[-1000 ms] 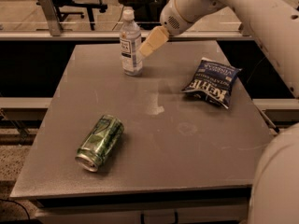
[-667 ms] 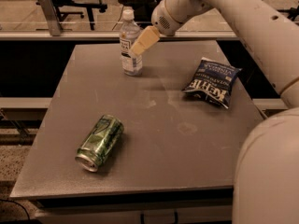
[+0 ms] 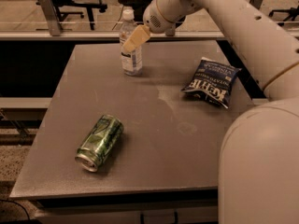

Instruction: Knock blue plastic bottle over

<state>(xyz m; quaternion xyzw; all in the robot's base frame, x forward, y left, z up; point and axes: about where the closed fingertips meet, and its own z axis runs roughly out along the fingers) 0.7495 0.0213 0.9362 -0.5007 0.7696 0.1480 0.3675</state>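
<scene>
The blue plastic bottle (image 3: 130,55) stands upright near the table's far edge, left of centre. It is clear, with a white cap and a white-and-blue label. My gripper (image 3: 134,39) reaches down from the upper right. Its tan tip overlaps the bottle's upper body just below the cap. The arm crosses the top right of the view.
A green drink can (image 3: 99,143) lies on its side at the front left of the grey table (image 3: 173,162). A dark blue chip bag (image 3: 210,82) lies at the right. A rail and office chairs stand behind the table.
My gripper has moved left, from just right of the bottle to over the bottle's upper body. The bottle still stands upright.
</scene>
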